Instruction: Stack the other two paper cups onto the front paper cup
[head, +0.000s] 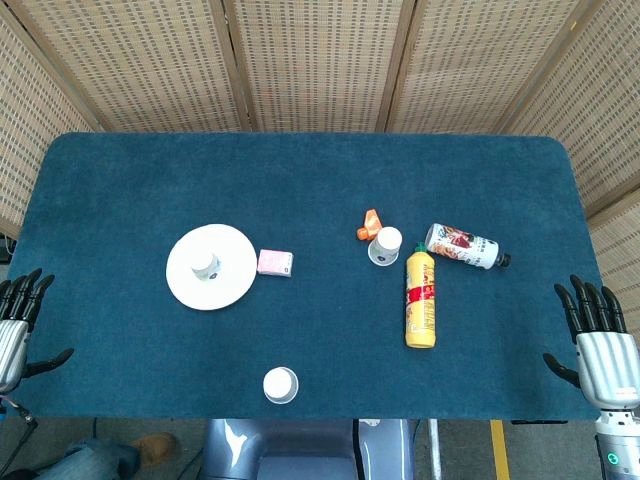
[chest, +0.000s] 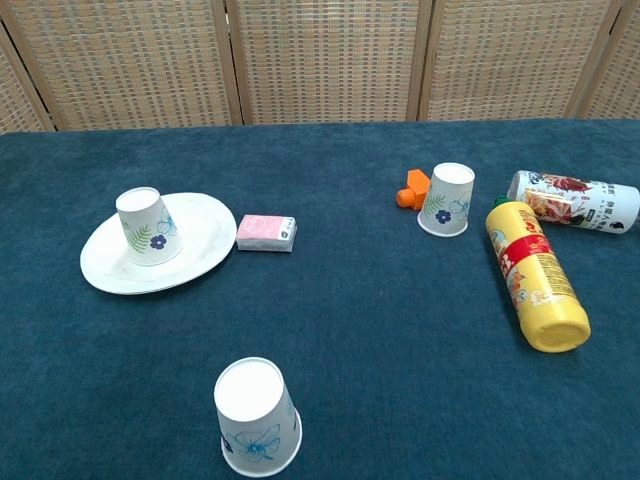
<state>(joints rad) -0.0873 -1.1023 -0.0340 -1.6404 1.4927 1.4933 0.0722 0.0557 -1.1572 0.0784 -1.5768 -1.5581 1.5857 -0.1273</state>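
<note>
Three white paper cups with blue flower prints stand upside down. The front cup (head: 281, 385) (chest: 256, 416) sits near the table's front edge. A second cup (head: 206, 266) (chest: 148, 226) stands on a white plate (head: 232, 288) (chest: 205, 255) at the left. The third cup (head: 385, 246) (chest: 447, 199) is right of centre. My left hand (head: 20, 320) hangs at the table's left edge, fingers spread, holding nothing. At the right edge my right hand (head: 597, 345) is likewise empty with fingers apart. Neither hand shows in the chest view.
A pink packet (head: 275, 263) (chest: 265, 232) lies beside the plate. An orange object (head: 369, 224) (chest: 411, 188) touches the third cup. A yellow bottle (head: 420, 299) (chest: 535, 287) and a white labelled bottle (head: 464, 246) (chest: 577, 200) lie on their sides at the right.
</note>
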